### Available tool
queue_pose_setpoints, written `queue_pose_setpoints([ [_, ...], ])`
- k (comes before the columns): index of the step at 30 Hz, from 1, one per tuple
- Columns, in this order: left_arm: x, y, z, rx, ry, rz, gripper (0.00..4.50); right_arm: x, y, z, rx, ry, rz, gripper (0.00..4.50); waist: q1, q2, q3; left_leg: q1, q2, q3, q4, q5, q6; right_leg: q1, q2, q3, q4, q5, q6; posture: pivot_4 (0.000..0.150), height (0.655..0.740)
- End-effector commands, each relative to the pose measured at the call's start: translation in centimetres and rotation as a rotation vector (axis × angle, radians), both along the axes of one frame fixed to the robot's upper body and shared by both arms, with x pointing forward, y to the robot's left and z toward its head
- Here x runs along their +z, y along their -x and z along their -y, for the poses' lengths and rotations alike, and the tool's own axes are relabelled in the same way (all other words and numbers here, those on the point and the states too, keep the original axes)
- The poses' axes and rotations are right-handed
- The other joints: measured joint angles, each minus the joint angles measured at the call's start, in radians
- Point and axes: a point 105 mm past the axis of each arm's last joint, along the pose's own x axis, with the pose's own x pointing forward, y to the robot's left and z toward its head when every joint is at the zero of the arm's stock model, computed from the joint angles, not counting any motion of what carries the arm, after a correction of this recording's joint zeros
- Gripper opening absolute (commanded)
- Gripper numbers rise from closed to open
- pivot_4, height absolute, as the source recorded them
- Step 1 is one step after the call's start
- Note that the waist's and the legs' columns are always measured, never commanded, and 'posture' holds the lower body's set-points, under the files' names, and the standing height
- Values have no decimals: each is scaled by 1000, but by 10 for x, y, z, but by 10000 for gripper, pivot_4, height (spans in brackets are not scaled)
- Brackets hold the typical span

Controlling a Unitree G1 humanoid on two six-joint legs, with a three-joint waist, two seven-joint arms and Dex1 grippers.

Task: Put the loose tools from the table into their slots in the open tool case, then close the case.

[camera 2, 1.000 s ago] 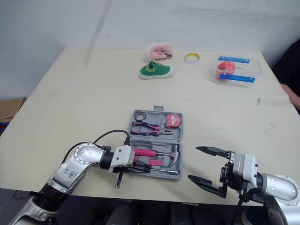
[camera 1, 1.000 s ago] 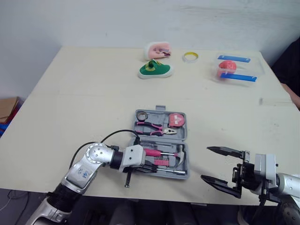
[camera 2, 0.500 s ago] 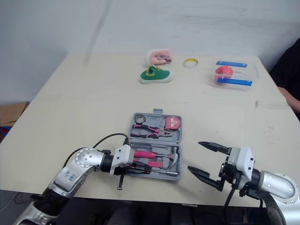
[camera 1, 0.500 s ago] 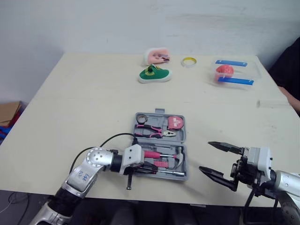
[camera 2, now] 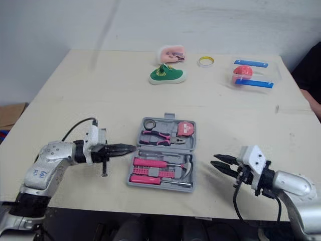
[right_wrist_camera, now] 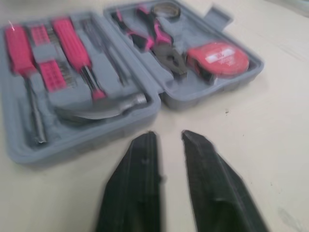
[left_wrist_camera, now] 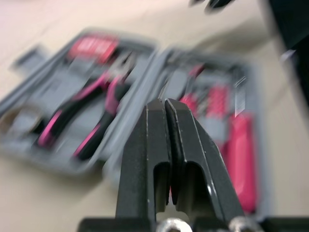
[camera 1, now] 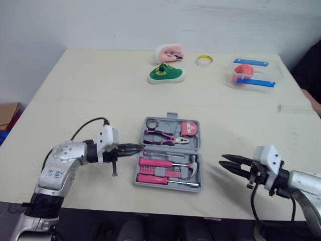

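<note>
The grey tool case [camera 1: 196, 161] lies open near the table's front edge. Its far half holds pink-handled pliers [camera 1: 163, 136], a red tape measure [camera 1: 188, 128] and a small ring. Its near half holds pink screwdrivers [camera 1: 155, 163], a bit rack and a hammer [right_wrist_camera: 104, 104]. My left gripper [camera 1: 136, 147] is shut and empty, with its tips pointing at the case's left edge, just short of it. My right gripper [camera 1: 224, 161] hovers low to the right of the case, its fingers [right_wrist_camera: 140, 164] drawn close together with nothing between them.
At the far side of the table lie a green shoe [camera 1: 166, 74], a pink object [camera 1: 169, 52], a yellow tape ring [camera 1: 203, 61] and a clear box with blue clips [camera 1: 253, 75]. A person's arm [camera 1: 314, 103] shows at the right edge.
My left gripper has drawn back leftward out of the case's near half to its left side. My right gripper's fingers have gone from wide open to close together.
</note>
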Motion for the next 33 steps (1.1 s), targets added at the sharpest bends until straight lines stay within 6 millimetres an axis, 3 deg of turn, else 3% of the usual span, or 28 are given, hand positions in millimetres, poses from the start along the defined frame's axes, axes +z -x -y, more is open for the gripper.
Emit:
queue_pose_setpoints([
  [1,-9,-11,-5,69,-46,-1,0,-7,-14,2,3,75,8,346,1,-1,1,-1,0,0,0,0,0,-1,0,0,0,0,0,1500,7400],
  [5,-26,-14,4,72,-58,-38,0,-11,-28,-8,29,88,21,346,5,0,1,-5,0,1,2,2,-4,-3,0,0,1,0,0,1500,7400],
  [13,-30,-13,23,33,-20,-65,0,-23,-40,-33,103,85,-5,346,4,-2,2,-5,0,0,8,1,-2,-2,-1,-1,2,0,1,1500,7400],
  [22,-35,-21,19,93,-34,-75,0,-25,-61,-50,116,81,31,346,-16,-2,2,-3,1,0,7,1,-3,-1,0,0,3,0,1,1500,7400],
  [33,-40,-38,19,142,-15,-92,0,-25,-78,-52,106,100,37,346,-19,-2,2,-1,1,0,8,2,-4,0,0,-1,4,0,1,1500,7400],
])
